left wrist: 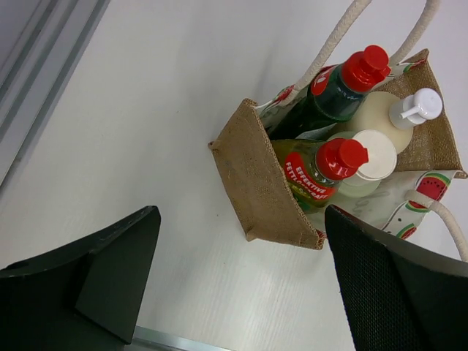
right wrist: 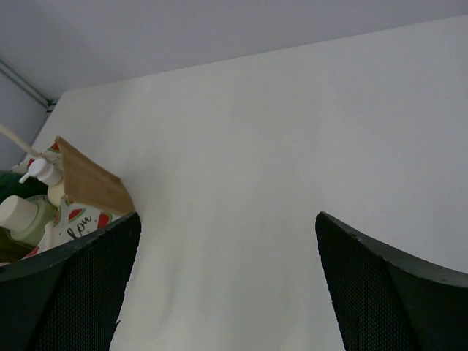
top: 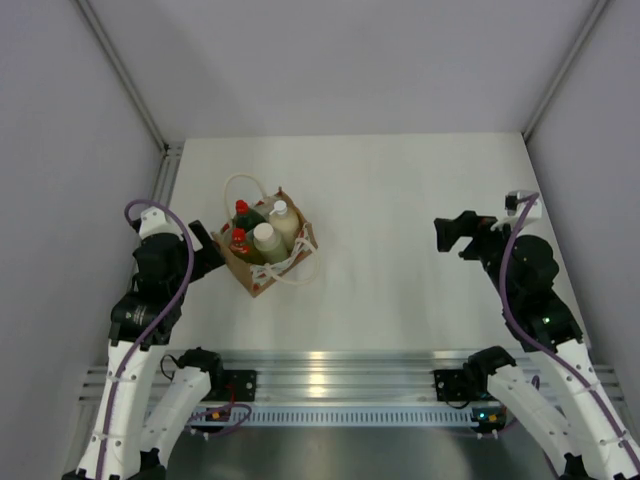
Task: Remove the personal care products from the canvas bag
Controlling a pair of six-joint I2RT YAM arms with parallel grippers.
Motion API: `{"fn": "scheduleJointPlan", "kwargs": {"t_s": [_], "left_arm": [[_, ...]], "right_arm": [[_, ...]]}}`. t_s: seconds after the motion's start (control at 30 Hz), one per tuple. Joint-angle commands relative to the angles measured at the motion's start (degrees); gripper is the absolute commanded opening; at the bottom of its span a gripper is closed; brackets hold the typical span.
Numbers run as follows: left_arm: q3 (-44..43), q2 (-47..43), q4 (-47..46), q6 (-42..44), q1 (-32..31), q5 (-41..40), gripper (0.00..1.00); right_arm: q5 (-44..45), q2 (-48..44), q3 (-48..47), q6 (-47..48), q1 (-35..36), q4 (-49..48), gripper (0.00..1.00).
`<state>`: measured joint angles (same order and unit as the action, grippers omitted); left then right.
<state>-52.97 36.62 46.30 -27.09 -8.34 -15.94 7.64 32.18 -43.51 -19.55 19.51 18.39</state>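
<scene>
Standing upright on the white tabletop (top: 420, 190), left of centre, the small tan-brown canvas bag (left wrist: 259, 175) with watermelon-print sides holds all four bottles, packed cap-up and touching one another. From my left wrist camera I see the yellow plastic bottle with a red cap (left wrist: 311, 175) at the nearest corner. The cream cylinder with a flat white cap (left wrist: 373, 153) is beside it. Behind them are the dark green bottle with a red cap (left wrist: 329, 99) and the cream bottle with a white pump (left wrist: 376, 117). The white rope loop handles (left wrist: 336, 36) trail out from the bag's far and near rims.

My left gripper (top: 205, 250) hangs just beside the bag's near-left end, not touching it. Its black fingers (left wrist: 95, 278) are spread wide and hold nothing. My right gripper (top: 445, 235) sits well apart on the right side of the table, pointed toward the bag. Its fingers (right wrist: 66, 292) are also spread wide and empty.
</scene>
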Motion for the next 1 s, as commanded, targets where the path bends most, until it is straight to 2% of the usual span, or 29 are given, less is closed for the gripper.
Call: {"fn": "scheduleJointPlan", "kwargs": {"t_s": [0.0,0.23,0.53,0.57,0.67,0.7,0.77,0.9,0.97], "left_arm": [[0.4,-0.3,-2.8,-0.3,-0.1,-0.9,0.98],[0.5,-0.7,-2.8,-0.6,-0.1,-1.4,0.98],[0.5,-1.6,-2.9,-0.9,-0.1,-2.5,0.98],[0.5,-1.8,-2.8,-1.1,-0.1,-2.6,0.98],[0.7,-2.2,-2.9,-1.3,-0.1,-3.1,0.98],[0.8,-2.3,-2.8,-1.4,-0.1,-3.2,0.98],[0.7,-2.3,-2.8,-1.4,-0.1,-3.2,0.98],[0.8,-2.5,-2.8,-1.6,0.0,-3.7,0.98],[0.8,-2.5,-2.8,-1.6,-0.1,-3.9,0.98]], "right_arm": [[-0.3,0.2,-1.6,0.5,0.7,-5.0,0.99],[-4.4,2.7,-1.1,0.0,0.7,-8.4,1.00],[-25.2,14.6,-4.5,-2.6,2.6,-16.7,1.00],[-24.5,16.0,-5.2,-2.7,3.9,-17.2,1.00],[-16.9,21.9,-9.7,0.2,12.2,-16.1,0.99],[-15.0,24.9,-12.2,2.3,17.2,-15.7,0.99],[-11.4,28.0,-14.4,3.9,21.6,-16.0,1.00],[-9.7,35.5,-18.9,9.8,31.9,-20.5,0.99],[-9.7,40.6,-21.4,12.2,34.1,-22.9,0.98]]}}
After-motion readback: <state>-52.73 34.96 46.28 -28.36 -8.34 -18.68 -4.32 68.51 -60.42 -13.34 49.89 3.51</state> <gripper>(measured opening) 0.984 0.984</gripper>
